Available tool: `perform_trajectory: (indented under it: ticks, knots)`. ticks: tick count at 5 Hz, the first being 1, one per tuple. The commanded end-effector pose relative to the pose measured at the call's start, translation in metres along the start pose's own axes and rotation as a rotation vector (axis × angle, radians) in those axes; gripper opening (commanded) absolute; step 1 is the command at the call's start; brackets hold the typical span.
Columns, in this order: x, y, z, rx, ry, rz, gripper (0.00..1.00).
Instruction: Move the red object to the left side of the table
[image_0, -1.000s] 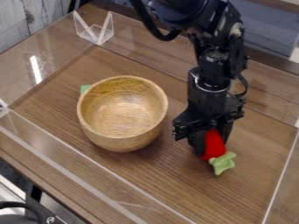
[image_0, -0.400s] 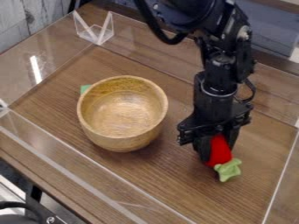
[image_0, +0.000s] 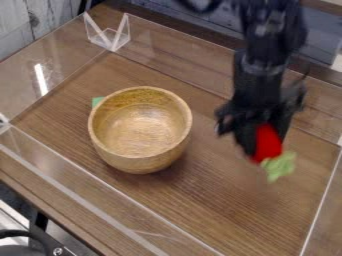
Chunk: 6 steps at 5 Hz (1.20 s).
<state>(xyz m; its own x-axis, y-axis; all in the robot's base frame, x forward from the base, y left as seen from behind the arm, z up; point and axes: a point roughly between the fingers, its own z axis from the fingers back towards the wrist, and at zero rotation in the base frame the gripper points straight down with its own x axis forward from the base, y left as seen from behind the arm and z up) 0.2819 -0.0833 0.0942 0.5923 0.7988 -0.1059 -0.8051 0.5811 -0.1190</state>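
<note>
Above table (image_0: 160, 205), hand (image_0: 265, 140) clamped on red object (image_0: 271, 145), airborne between fingers.

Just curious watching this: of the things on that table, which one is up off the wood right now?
The small red object with the green leafy end: the gripper holds it in the air, right of the wooden bowl, which sits on the table.
</note>
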Motion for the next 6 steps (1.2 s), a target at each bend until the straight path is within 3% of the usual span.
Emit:
perform_trajectory:
  ticks: [1, 3, 6]
  knots:
    - [0.009, -0.01, 0.043, -0.061, -0.02, -0.048, 0.0]
    - [0.008, 0.004, 0.031, -0.026, -0.021, -0.131, 0.0]
    - [-0.004, -0.016, 0.018, 0.009, -0.003, -0.163, 0.0]
